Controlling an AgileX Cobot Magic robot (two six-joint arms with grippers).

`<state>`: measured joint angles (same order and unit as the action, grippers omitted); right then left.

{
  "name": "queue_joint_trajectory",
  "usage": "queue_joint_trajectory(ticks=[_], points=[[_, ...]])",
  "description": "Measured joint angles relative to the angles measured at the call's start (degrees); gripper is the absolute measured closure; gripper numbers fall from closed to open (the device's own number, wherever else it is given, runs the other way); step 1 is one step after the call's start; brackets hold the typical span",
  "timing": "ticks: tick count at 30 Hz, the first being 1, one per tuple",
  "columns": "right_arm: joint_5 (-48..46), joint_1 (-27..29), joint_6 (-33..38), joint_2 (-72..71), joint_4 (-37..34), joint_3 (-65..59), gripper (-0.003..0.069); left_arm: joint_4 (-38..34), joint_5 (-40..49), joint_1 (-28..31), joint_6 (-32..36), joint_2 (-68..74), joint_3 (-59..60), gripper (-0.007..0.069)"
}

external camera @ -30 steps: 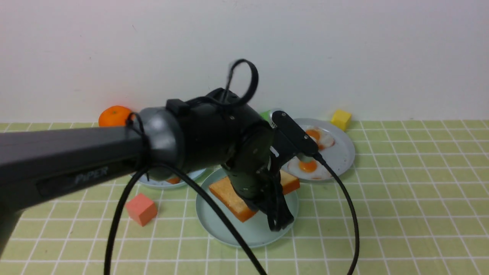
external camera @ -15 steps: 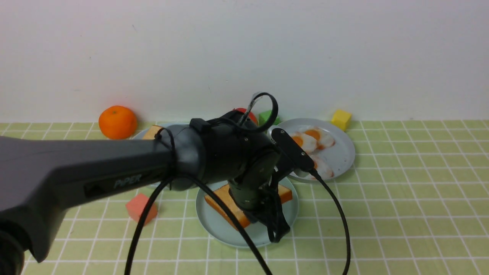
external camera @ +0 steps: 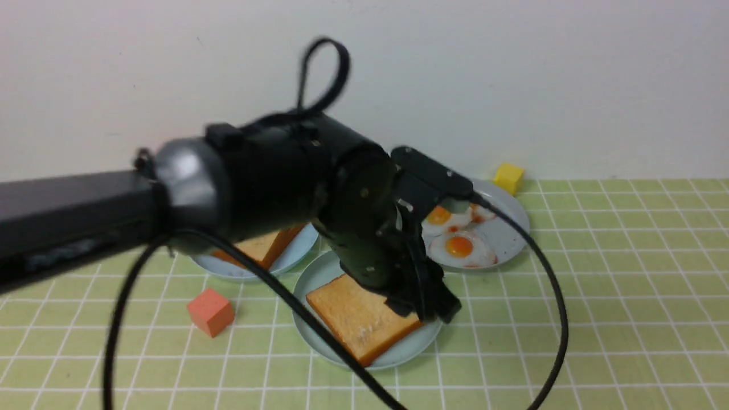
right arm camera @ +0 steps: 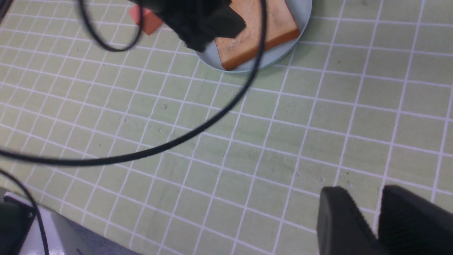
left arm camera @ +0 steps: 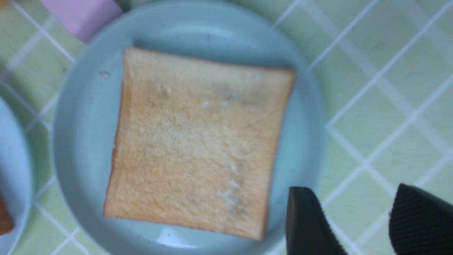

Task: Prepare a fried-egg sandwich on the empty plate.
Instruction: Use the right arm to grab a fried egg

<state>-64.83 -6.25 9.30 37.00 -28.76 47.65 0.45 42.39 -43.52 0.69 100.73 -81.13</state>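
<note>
One golden-brown toast slice (external camera: 359, 322) lies flat on the pale teal plate (external camera: 319, 276). In the left wrist view the toast (left arm camera: 201, 141) fills most of the plate (left arm camera: 88, 117). My left gripper (external camera: 435, 304) is open and empty, just above the plate's right rim; its jaws (left arm camera: 352, 191) stand wide apart over the rim and the table. A second toast slice (external camera: 262, 247) lies on the light blue plate (external camera: 296, 256). Fried eggs (external camera: 458, 247) lie on the grey plate (external camera: 507, 228). My right gripper (right arm camera: 364, 193) is partly open and empty above bare table, near the front.
A red cube (external camera: 211, 312) sits left of the teal plate. A yellow cube (external camera: 508, 177) stands behind the grey plate. My left arm and its black cable (external camera: 547, 319) stretch across the middle of the front view. The right wrist view shows the toast (right arm camera: 254, 32) on its plate.
The left gripper has let go of the toast, which now lies flat on the teal plate. The left arm has risen and swung slightly right, hiding the orange.
</note>
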Motion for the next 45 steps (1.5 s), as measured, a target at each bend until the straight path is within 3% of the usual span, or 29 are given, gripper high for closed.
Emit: queue_joint_trajectory(ticks=[2, 4, 5, 7, 11, 15, 23, 35, 45], points=[[4.22, 0.0, 0.0, 5.57, -1.51, 0.0, 0.0381, -2.17, 2.47, 0.0, -0.2, -8.48, 0.0, 0.0418], [6.12, 0.0, 0.0, 8.02, -2.49, 0.0, 0.0363, -2.55, 3.28, 0.0, -0.2, -11.74, 0.12, 0.0474], [8.93, 0.0, 0.0, 11.72, -4.18, 0.0, 0.0344, -2.73, 3.88, 0.0, -0.22, -16.42, 0.58, 0.0558], [11.98, 0.0, 1.26, 16.91, -6.92, 0.28, 0.0331, -2.78, 4.26, 0.0, -0.22, -23.16, 2.44, 0.0638], [15.47, 0.0, 5.14, 27.54, -12.66, 2.31, 0.0325, -2.78, 4.15, 0.0, -0.22, -34.22, 9.22, 0.0638], [17.39, 0.0, 9.03, 41.72, -18.39, 8.34, 0.0323, -2.96, 0.01, 0.0, -0.69, -51.59, 23.37, 0.0638], [19.83, 0.0, 9.9, 62.54, -20.18, 23.75, 0.0323, -3.44, -12.41, 0.0, -4.6, -74.93, 42.0, 0.0638], [24.27, 0.0, 5.79, 85.05, -20.12, 44.57, 0.0323, -4.34, -14.3, 0.0, -6.85, -75.75, 44.77, 0.0638], [24.37, 0.0, 4.48, 92.77, -20.0, 51.07, 0.0323, -4.46, -14.81, 0.0, -7.11, -75.04, 44.77, 0.0638]])
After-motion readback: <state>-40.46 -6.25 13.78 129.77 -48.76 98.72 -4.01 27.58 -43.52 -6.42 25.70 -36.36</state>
